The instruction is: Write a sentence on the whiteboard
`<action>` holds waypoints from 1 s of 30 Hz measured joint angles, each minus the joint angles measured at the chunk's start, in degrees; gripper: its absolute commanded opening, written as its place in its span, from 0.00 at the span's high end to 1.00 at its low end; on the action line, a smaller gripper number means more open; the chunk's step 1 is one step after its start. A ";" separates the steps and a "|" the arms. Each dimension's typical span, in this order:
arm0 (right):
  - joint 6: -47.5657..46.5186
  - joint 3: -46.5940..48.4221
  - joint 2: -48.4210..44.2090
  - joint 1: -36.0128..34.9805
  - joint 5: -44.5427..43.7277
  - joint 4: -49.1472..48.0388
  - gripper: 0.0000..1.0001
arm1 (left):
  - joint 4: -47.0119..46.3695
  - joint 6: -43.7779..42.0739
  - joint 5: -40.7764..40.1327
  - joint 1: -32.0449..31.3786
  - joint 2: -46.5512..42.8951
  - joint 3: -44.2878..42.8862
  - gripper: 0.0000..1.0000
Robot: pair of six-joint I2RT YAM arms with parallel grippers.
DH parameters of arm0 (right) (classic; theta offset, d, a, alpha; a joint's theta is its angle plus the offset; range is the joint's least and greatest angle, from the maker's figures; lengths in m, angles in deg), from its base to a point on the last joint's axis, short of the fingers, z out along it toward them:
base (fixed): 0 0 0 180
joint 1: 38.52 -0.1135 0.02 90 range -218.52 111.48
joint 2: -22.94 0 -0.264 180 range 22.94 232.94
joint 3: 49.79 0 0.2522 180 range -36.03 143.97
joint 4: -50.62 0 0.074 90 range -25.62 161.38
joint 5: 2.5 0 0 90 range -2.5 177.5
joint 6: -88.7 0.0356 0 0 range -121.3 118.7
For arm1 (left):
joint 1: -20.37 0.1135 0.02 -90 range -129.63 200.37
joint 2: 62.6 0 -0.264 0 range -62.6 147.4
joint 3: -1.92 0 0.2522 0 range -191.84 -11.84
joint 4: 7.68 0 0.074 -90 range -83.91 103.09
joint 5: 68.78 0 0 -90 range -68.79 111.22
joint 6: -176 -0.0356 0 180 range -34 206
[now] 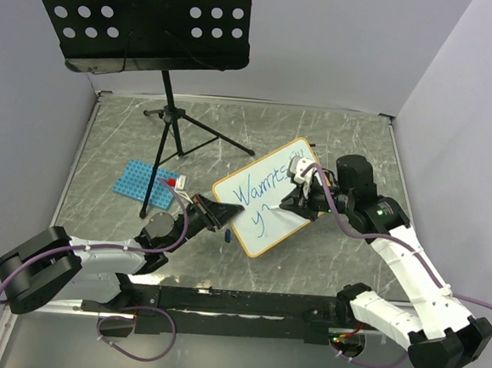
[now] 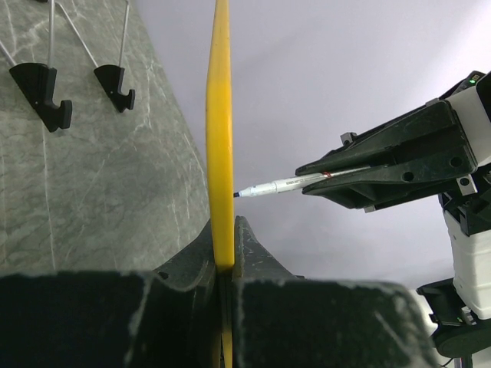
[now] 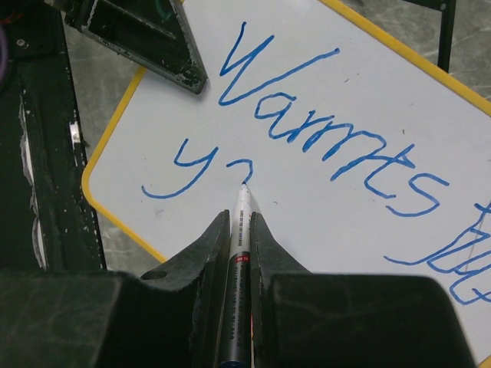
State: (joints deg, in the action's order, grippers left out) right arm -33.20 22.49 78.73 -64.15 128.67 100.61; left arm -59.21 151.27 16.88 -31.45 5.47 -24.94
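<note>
Writing line 2 | whiteboard [image 1: 264, 220] mid-table, left gripper [image 2: 224, 230] clamped tight on its yellow edge | right gripper [image 3: 240, 222] closed on marker [image 3: 243, 205], tip touching whiteboard just after the "y" of sentence [image 3: 330, 130] | handling: judged light, stiff, slick-faced; best held by frame, clear of ink; press gently or it may pivot.

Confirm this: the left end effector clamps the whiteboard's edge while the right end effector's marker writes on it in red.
Wrong on colour: the writing is blue, as the right wrist view shows. The left end effector does clamp the whiteboard's edge while the right end effector's marker writes on it.
</note>
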 measured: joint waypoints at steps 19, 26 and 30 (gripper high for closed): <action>-2.95 -0.57 -0.39 -0.66 4.74 5.40 1.00 | -0.33 0.09 0.55 0.31 0.17 0.00 0.99; -2.12 -0.42 0.81 -1.16 4.94 4.61 1.00 | -0.26 0.11 0.63 0.42 0.46 0.00 0.99; -0.92 -0.31 1.51 -1.25 4.20 2.75 1.00 | -0.24 0.15 0.63 0.52 0.85 0.00 0.99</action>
State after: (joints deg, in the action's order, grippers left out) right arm -34.11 22.18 80.24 -65.39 132.86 103.36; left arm -59.45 151.43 17.51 -30.92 6.32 -24.94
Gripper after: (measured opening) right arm 0.177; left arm 0.071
